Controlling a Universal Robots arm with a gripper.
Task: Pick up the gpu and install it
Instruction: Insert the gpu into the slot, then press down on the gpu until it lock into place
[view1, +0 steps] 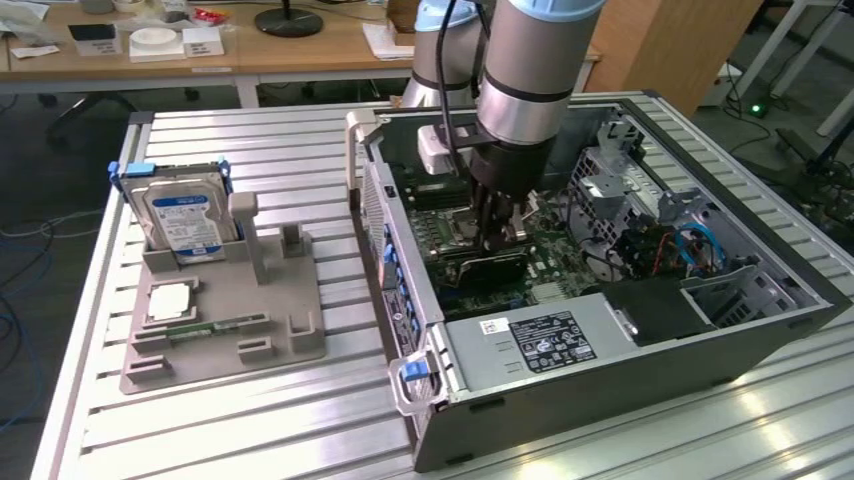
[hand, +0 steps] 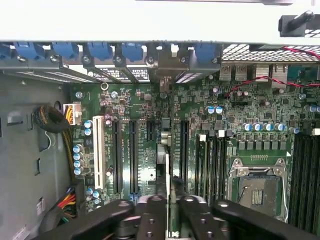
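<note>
one open computer case (view1: 601, 350) lies on its side on the slatted metal table (view1: 267, 430), and everything is placed against it. inside: green motherboard (view1: 454, 215), power supply (view1: 534, 345) with a white label at the case's near end, drive cage (view1: 627, 180) and blue cables (view1: 694, 245) along the far wall.

the gripper (view1: 497, 235) hangs straight down inside the case over the motherboard. in the wrist view its two black fingers (hand: 150, 215) are closing around the gpu (hand: 166, 165), which stands on edge between them, thin and dark, its silvery bracket end toward the rear slot openings (hand: 125, 72). not yet clamped on the card. i cannot tell whether the card's lower edge is seated in a slot or just above the board.

beside the card: two long black slots (hand: 125, 157) and one white slot (hand: 98, 152) on one side, another black slot (hand: 184, 150), memory slots (hand: 210, 165) and the cpu socket (hand: 255, 187) on the other. room either side of the card is tight.

outside the case, on the exterior view's left, a grey fixture tray (view1: 220, 320) holds a blue-labelled hard drive (view1: 187, 225) upright and a green memory stick (view1: 214, 328) lying flat. open table lies between tray and case.
</note>
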